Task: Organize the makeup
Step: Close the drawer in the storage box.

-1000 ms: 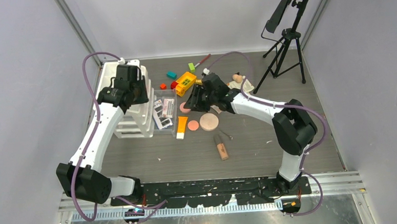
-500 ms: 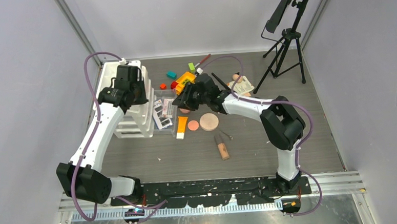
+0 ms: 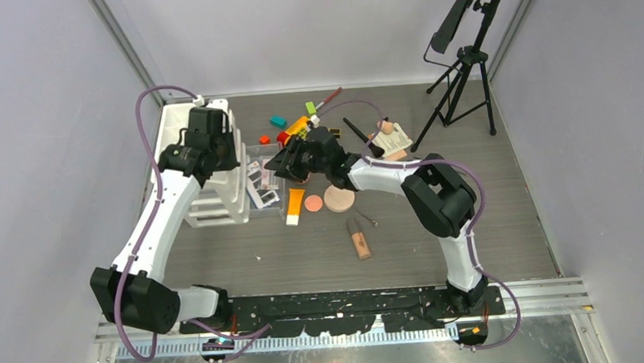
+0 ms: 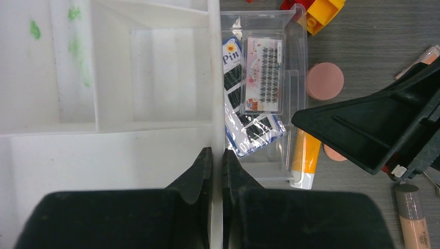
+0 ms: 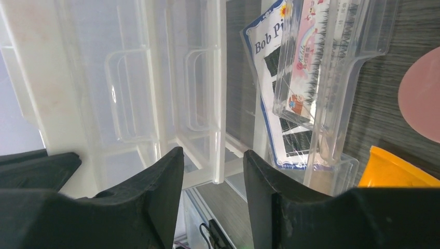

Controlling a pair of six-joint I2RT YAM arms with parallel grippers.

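Now: left gripper pinches the white organizer by its wall. Right gripper spread, 2 fingers near a clear wall. Orange tube and pink compact lie just beside the drawer; beige tube nearer.

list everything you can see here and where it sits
white organizer: 1, white, left side
clear tray: 1, clear, against organizer's right side
hairpin card: 1, blue-white, in the tray
lash card: 1, pink, in the tray
orange tube: 1, orange, white cap, beside tray
pink compacts: 2, pink, by the tube
peach compact: 1, peach, beside those
beige tube: 1, beige, near centre
red pencil: 1, red, far edge
black brush: 1, black, far centre
blocks: 3, teal, green, red, far centre
toy brick: 1, yellow-red, far centre
tripod: 1, black, far right
left fingers: 2, black, shut on organizer's wall
right fingers: 2, black, open near a clear edge
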